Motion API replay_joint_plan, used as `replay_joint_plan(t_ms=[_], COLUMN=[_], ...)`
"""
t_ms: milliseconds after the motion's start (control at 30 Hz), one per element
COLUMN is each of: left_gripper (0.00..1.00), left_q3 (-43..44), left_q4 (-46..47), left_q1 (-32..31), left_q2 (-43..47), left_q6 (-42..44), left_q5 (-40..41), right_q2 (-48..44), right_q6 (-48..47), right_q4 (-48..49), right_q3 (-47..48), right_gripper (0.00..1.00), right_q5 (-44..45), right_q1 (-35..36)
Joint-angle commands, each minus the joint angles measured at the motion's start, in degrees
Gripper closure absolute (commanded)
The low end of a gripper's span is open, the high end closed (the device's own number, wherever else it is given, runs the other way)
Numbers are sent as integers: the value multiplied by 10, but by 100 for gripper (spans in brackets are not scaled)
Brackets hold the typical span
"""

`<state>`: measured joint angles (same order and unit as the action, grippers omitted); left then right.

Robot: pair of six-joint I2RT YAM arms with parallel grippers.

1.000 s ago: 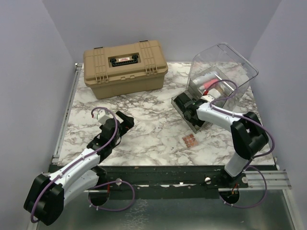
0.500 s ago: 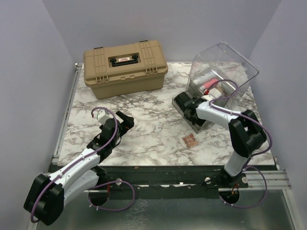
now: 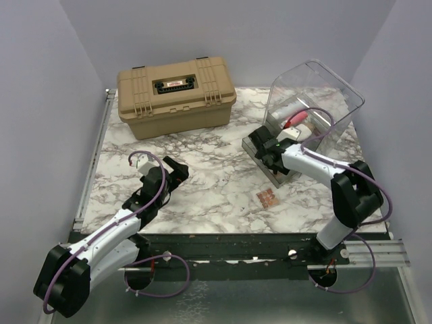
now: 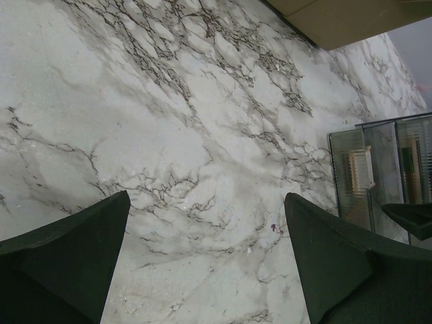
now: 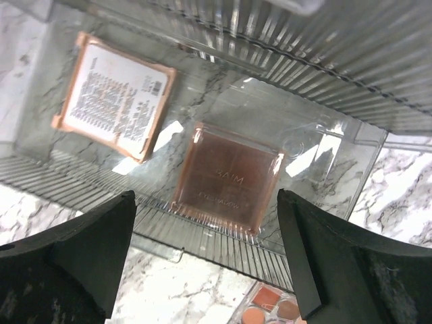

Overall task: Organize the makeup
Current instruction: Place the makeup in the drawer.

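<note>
My right gripper [image 3: 268,152] [image 5: 204,209] is open and empty, just above the pulled-out clear drawer [image 3: 275,169] [image 5: 324,145] of the bin. In the drawer lie a brown square eyeshadow palette [image 5: 226,177] and a second palette face down, its label up [image 5: 111,94]. Another open palette with brown-pink pans [image 3: 268,199] [image 5: 270,309] lies on the table just in front of the drawer. A pink tube [image 3: 295,119] and white pieces show inside the clear bin [image 3: 314,94]. My left gripper [image 3: 177,172] [image 4: 206,209] is open and empty over bare marble. No pencils show.
A large tan hard case [image 3: 177,93] stands shut at the back left; its corner shows in the left wrist view [image 4: 337,17]. The bin's ribbed front shows at the right of that view [image 4: 378,169]. The marble table [image 3: 202,182] has a rail along its left edge.
My right gripper has shifted slightly back and to the right over the drawer, and its elbow has swung right. The left arm has not moved.
</note>
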<state>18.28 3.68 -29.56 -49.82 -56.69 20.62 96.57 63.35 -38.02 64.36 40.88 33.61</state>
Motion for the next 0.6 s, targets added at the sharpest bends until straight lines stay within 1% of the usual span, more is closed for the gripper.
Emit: replay_joint_plan(t_ms=[0, 67, 167, 367, 567], left_gripper=[1, 1, 1, 1, 1], left_q3=[4, 5, 5, 6, 6], left_q4=[1, 2, 5, 8, 8], left_q1=[4, 4, 4, 4, 5], left_q2=[-1, -4, -8, -12, -14], left_q6=[0, -1, -1, 1, 1], left_q5=[1, 1, -1, -4, -3], right_q2=[-58, -76, -98, -144, -222], right_q6=[-134, -186, -239, -304, -409], right_q4=[90, 125, 162, 206, 297], right_q3=[-31, -47, -71, -112, -181], right_gripper=[9, 10, 10, 10, 9], right_q5=[-55, -90, -139, -195, -334], right_q1=[-8, -7, -6, -3, -4])
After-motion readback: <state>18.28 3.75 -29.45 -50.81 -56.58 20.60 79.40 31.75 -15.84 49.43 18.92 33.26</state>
